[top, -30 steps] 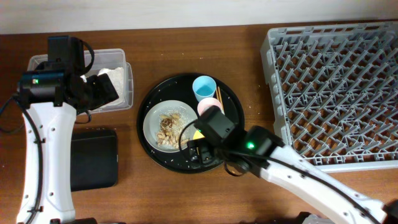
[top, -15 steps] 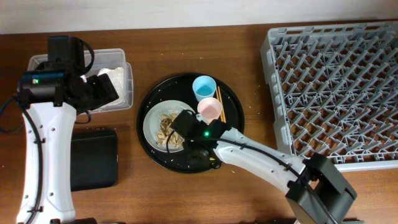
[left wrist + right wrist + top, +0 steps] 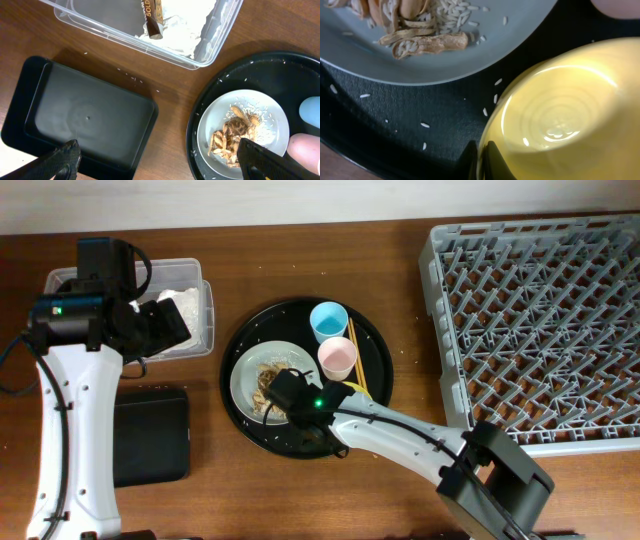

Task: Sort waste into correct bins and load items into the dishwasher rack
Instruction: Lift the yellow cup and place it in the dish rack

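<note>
One risk: right gripper [image 3: 479, 161] sat at rim of shiny yellow bowl [image 3: 555, 115] on large round black tray [image 3: 395, 125]; could not tell whether clamped. Shallow bite might slip, knocking bowl into round pale grey plate [image 3: 485, 55] at 10 o'clock, scattering beige flaky scraps [image 3: 425, 42].

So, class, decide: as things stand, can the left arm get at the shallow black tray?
Probably yes: the open left claw faces the black tray, which lies empty, and nothing shows between them.
</note>
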Controlling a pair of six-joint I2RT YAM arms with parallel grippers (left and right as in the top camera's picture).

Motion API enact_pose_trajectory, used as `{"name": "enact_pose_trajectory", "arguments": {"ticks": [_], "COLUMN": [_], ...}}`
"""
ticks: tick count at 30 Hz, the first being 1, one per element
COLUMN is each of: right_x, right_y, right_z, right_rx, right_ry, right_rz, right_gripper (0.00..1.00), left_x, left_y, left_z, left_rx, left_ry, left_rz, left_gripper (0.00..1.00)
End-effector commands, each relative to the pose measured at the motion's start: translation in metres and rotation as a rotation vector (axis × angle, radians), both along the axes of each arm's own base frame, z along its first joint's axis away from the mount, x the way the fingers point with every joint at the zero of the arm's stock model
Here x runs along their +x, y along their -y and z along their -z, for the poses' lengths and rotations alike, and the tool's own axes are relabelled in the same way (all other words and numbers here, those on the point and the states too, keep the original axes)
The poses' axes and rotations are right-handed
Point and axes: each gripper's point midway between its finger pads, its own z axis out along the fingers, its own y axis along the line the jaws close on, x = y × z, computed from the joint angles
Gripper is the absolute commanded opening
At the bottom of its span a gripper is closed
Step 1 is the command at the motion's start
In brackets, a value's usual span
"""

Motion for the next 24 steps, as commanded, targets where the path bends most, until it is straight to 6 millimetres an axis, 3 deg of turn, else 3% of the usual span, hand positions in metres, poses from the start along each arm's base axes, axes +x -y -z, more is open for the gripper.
{"name": "enact_pose_trajectory", "arguments": {"ticks": [1,2,4,7,8,10,12,14,15,16,17,19,24], "right_x": [-0.006,-0.005,0.003,0.026,0.037,0.057,0.095,0.124,0.133,0.140,0.145,0.164,0.202], "right_y": [-0.010,-0.012,-0.015,-0.002,0.016,0.057,0.150,0.236,0.272,0.321,0.345,0.370,0.414], "right_z": [-0.014,-0.026,-0.071,-0.175,-0.213,-0.255,-0.292,-0.289,-0.282,-0.271,-0.263,-0.250,-0.222], "right_rx": [0.025,0.023,0.017,0.092,0.123,0.143,0.235,0.235,0.208,0.196,0.215,0.362,0.769], "right_ry": [-0.043,-0.046,-0.048,0.013,0.068,0.141,0.185,0.215,0.222,0.215,0.209,0.201,0.295], "right_rz": [-0.007,-0.007,0.003,0.040,0.028,0.052,0.243,0.386,0.439,0.571,0.632,0.678,0.437], "right_gripper": [0.04,0.04,0.04,0.04,0.04,0.04,0.04,0.04,0.04,0.04,0.04,0.04,0.04], "left_x": [-0.001,-0.001,-0.001,-0.001,-0.001,-0.001,-0.001,-0.001,-0.001,-0.001,-0.001,-0.001,-0.001], "left_y": [-0.002,-0.002,-0.002,-0.002,-0.002,-0.002,-0.002,-0.002,-0.002,-0.002,-0.002,-0.002,-0.002], "left_z": [0.000,0.000,0.000,0.000,0.000,0.000,0.000,0.000,0.000,0.000,0.000,0.000,0.000], "left_rx": [0.015,0.015,0.015,0.015,0.015,0.015,0.015,0.015,0.015,0.015,0.015,0.015,0.015], "left_ry": [-0.005,-0.005,-0.005,-0.005,-0.005,-0.005,-0.005,-0.005,-0.005,-0.005,-0.005,-0.005,-0.005], "left_rz": [0.009,0.009,0.009,0.009,0.009,0.009,0.009,0.009,0.009,0.009,0.009,0.009,0.009], "left_gripper": [0.99,0.99,0.99,0.99,0.99,0.99,0.99,0.99,0.99,0.99,0.99,0.99,0.99]}}
